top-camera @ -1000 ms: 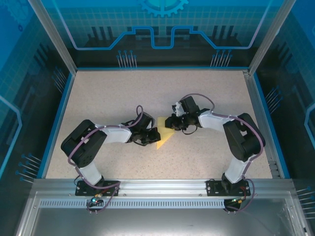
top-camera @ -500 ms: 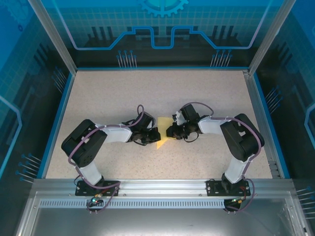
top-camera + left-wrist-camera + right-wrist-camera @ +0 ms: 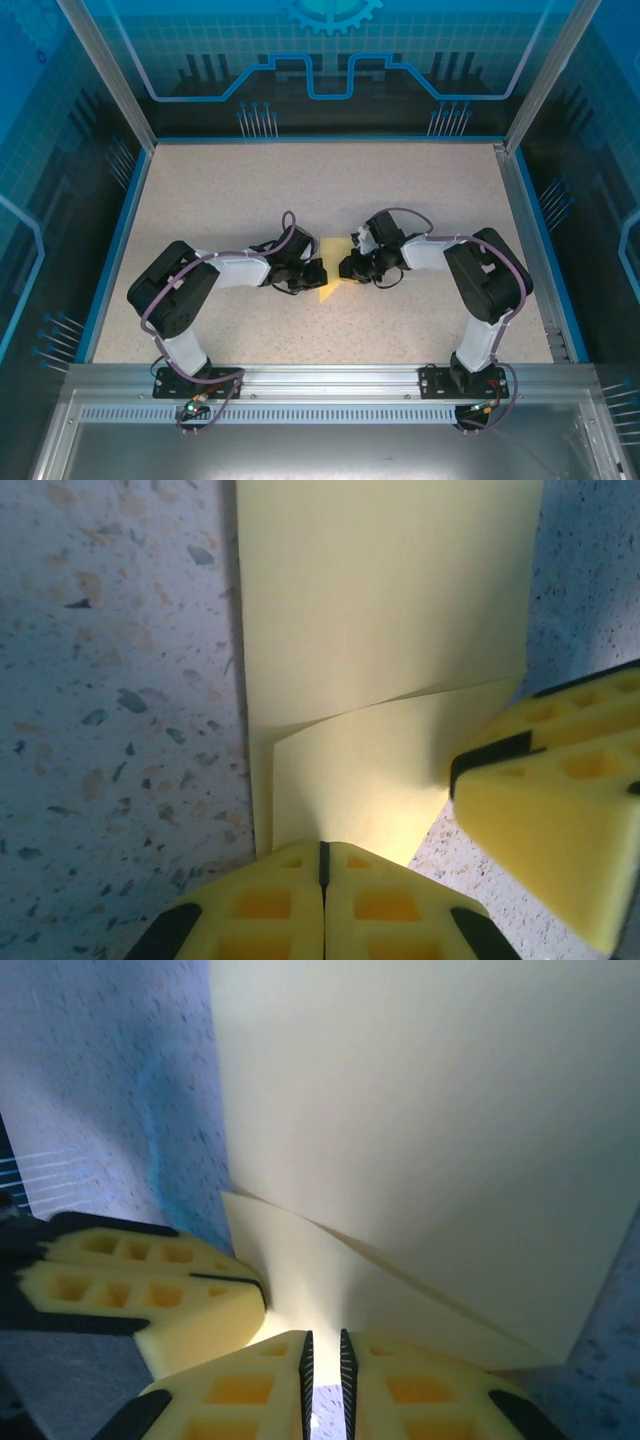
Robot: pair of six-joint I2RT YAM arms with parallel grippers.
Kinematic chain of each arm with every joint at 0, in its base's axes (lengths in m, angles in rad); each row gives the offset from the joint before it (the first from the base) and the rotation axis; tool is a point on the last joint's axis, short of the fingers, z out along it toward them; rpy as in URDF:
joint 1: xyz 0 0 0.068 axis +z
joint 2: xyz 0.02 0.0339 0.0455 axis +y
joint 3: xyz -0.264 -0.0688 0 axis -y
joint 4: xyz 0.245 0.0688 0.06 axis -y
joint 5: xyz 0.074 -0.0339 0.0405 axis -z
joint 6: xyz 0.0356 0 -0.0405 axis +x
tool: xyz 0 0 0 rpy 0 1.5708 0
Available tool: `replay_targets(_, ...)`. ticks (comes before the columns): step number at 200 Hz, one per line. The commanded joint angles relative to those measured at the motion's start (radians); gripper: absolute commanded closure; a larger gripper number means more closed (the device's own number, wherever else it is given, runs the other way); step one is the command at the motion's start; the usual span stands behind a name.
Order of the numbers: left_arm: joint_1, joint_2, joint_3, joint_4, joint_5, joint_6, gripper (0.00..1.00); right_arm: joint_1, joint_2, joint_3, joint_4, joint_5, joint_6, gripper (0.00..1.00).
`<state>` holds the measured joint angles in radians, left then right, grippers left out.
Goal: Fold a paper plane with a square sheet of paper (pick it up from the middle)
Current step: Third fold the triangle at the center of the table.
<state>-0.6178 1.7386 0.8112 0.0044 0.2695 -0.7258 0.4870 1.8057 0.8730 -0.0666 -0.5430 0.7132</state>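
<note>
Mid-fold: left jaws shut, right jaws narrowly parted, flanking the square sheet of paper [image 3: 331, 283], whose flap likely needs creasing next.

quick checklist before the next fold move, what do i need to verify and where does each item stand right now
1. Left tool pinching the pale-yellow square sheet of paper: ok, jaws shut on its near edge.
2. Right tool gripping the sheet: cannot tell, a thin slit shows between its jaws where the paper meets them.
3. Room between the two tools: not ok, they sit very close together at the sheet, so the next move looks tight.
4. Fold started: ok, one flap is doubled over.
5. Sheet lying flat on the speckled table: cannot tell.
</note>
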Motion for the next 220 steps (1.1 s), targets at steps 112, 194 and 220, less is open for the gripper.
replay_targets(112, 0.005, 0.018, 0.023, -0.074, -0.016, 0.035, 0.94, -0.101, -0.003, 0.013, -0.003, -0.011, -0.037, 0.82)
replay_targets(194, 0.003, 0.001, 0.033, -0.074, -0.003, 0.039, 0.93, -0.116, 0.008, -0.018, 0.002, -0.005, -0.039, 0.81)
replay_targets(220, 0.003, -0.027, 0.052, -0.089, 0.0, 0.047, 0.9, -0.121, -0.048, -0.006, -0.057, 0.023, -0.068, 0.78)
